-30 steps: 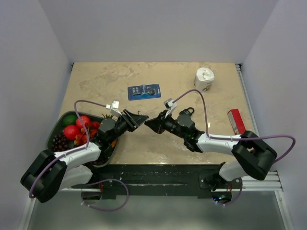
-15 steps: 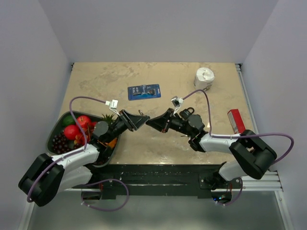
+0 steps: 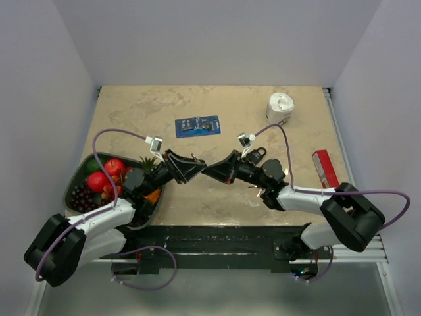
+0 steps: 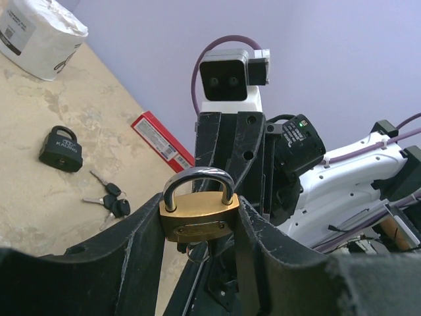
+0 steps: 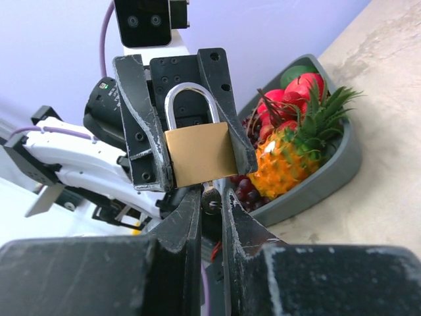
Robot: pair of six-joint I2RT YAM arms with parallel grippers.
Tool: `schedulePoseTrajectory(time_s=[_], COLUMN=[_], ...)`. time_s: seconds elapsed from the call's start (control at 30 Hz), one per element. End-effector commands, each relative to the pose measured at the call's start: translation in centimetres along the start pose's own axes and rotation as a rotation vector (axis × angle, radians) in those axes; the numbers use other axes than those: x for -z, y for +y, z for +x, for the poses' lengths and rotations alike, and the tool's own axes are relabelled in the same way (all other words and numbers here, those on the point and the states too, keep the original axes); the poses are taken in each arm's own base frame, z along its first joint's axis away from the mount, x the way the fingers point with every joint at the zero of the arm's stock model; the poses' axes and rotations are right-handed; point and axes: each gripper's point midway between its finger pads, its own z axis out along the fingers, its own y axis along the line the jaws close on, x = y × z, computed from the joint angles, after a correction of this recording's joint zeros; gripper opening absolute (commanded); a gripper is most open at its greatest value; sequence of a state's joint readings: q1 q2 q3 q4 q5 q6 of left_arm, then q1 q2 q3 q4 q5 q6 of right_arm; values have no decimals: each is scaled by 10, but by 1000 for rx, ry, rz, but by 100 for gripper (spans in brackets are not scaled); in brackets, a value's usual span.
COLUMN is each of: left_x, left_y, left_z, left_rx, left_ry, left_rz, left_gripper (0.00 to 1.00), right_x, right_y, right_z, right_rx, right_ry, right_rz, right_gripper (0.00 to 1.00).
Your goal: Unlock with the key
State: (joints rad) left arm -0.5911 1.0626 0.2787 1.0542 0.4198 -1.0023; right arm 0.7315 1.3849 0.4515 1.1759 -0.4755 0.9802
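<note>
My left gripper (image 4: pixel 199 212) is shut on a small brass padlock (image 4: pixel 199 218), held upright with its silver shackle on top and closed. My right gripper (image 5: pixel 210 195) meets it from below, shut on a tiny silver key (image 5: pixel 210 198) whose head sits right under the padlock's (image 5: pixel 199 157) base. In the top view the two grippers (image 3: pixel 191 168) (image 3: pixel 215 172) touch tip to tip over the table's middle. The key (image 4: pixel 109 201), a bunch with black heads, lies on the table beside the black padlock (image 4: pixel 60 148), away from both grippers.
A grey tray (image 3: pixel 74 195) of plastic fruit sits under my left arm. A blue card pack (image 3: pixel 197 126) lies at the back centre, a paper roll (image 3: pixel 281 108) at the back right, and a red box (image 3: pixel 323 166) by the right edge.
Both arms have risen and turned together. The right gripper has gone up and turned, its tip staying at the brass padlock. Neither grip has changed.
</note>
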Motion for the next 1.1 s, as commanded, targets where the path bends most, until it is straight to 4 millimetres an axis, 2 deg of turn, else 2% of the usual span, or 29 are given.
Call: schedulePoseTrajectory(time_s=[0.0,0.4,0.8,1.07], left_x=[5,9,3,7], left_y=[-58,-71,-82,-93], left_z=[-1,4,8,15], left_rx=[-125,-176,-256,-286], left_ry=[56,85,112,137], left_rz=[248,314,355,409], left_gripper=[0,0,0,0], right_x=[2,2,2,2], right_y=[-4,0,-7,-7], right_z=[-44,-47,-43,-43], right_rx=[-12,-137,-224,-266], right_ry=[-175,-197,-189,-201], right_rz=[38,2,40,23], right_gripper=[0,0,0,0])
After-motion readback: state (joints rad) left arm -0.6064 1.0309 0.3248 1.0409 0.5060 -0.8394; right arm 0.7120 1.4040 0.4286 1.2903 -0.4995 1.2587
